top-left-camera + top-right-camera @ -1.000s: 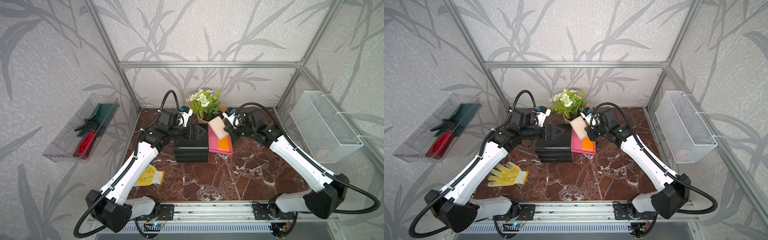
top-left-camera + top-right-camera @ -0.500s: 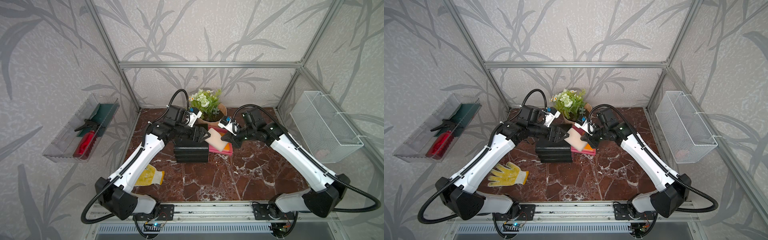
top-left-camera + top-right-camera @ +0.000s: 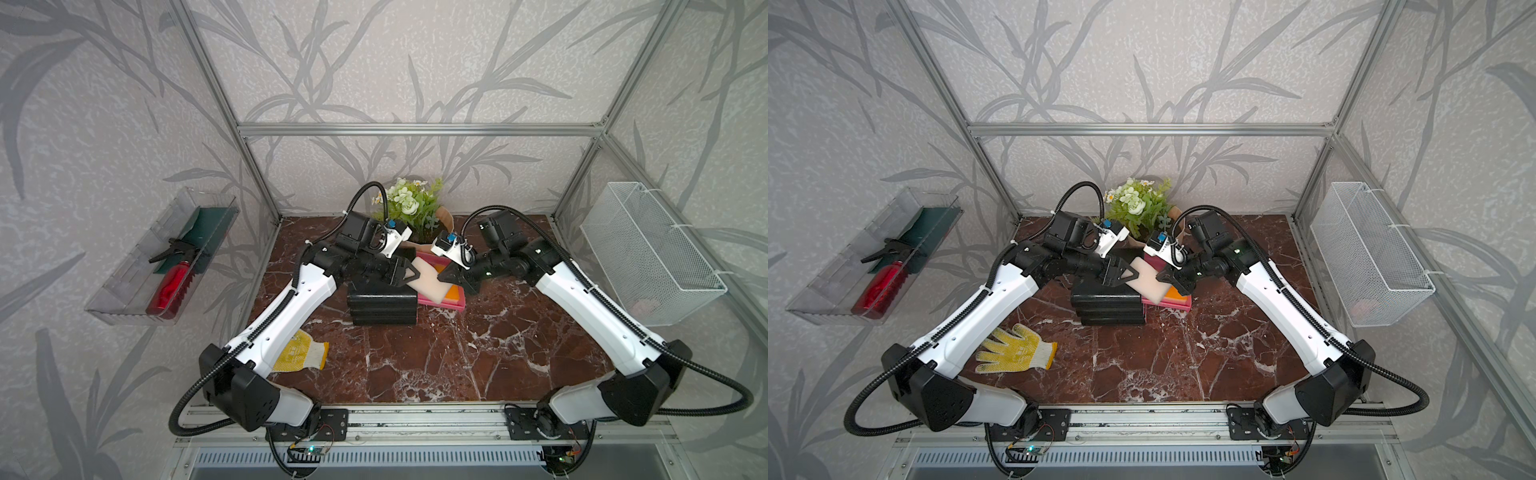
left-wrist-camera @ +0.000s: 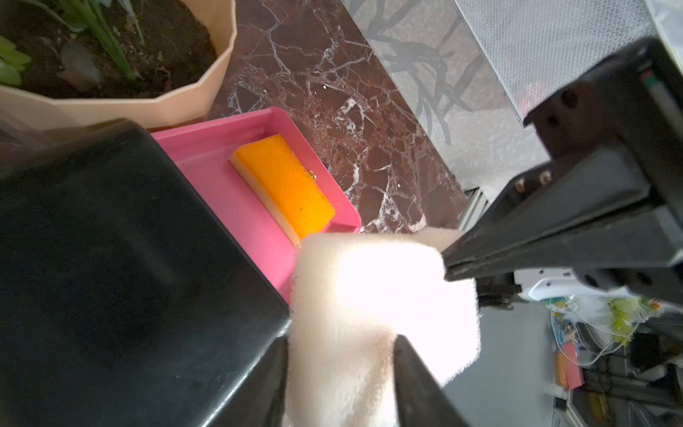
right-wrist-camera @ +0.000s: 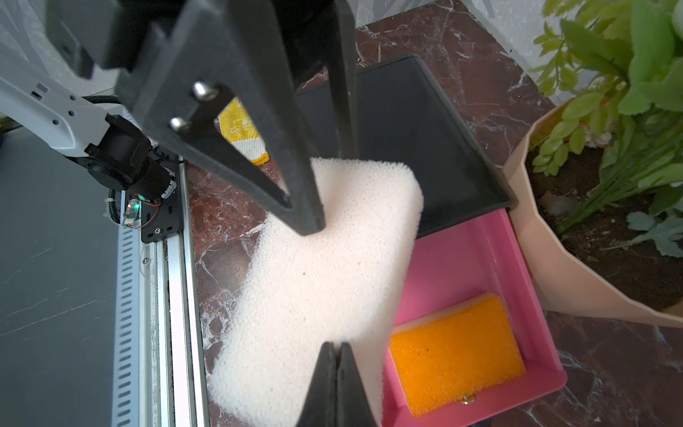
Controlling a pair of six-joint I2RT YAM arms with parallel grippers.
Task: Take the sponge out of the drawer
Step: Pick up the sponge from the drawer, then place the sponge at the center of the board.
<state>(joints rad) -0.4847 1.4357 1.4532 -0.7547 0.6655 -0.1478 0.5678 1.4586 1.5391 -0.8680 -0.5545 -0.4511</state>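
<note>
Two grippers share one cream sponge (image 3: 426, 274) (image 3: 1146, 276) in both top views. The left gripper (image 3: 411, 275) clamps its 9 o'clock end and the right gripper (image 3: 441, 277) pinches its 3 o'clock end. The sponge hangs in the air over the seam between the black drawer cabinet (image 3: 382, 305) and the pulled-out pink drawer (image 3: 440, 303) at the cabinet's 3 o'clock. An orange sponge (image 3: 454, 294) lies in that drawer. A potted plant (image 3: 411, 203) stands at the cabinet's 12 o'clock and a yellow glove (image 3: 303, 353) lies at its 8 o'clock. From the left wrist, both left fingers (image 4: 414, 380) press into the cream sponge (image 4: 369, 295), and the right gripper (image 4: 451, 270) bites its far corner with tips closed. Beyond it the orange sponge (image 4: 284, 185) lies flat in the pink drawer (image 4: 221, 192). From the right wrist, the right gripper (image 5: 334, 351) is squeezed together on a thin edge of the cream sponge (image 5: 314, 295). The left gripper (image 5: 329, 188) straddles the opposite corner — the sponge is out of the drawer (image 5: 462, 258), above it.
</note>
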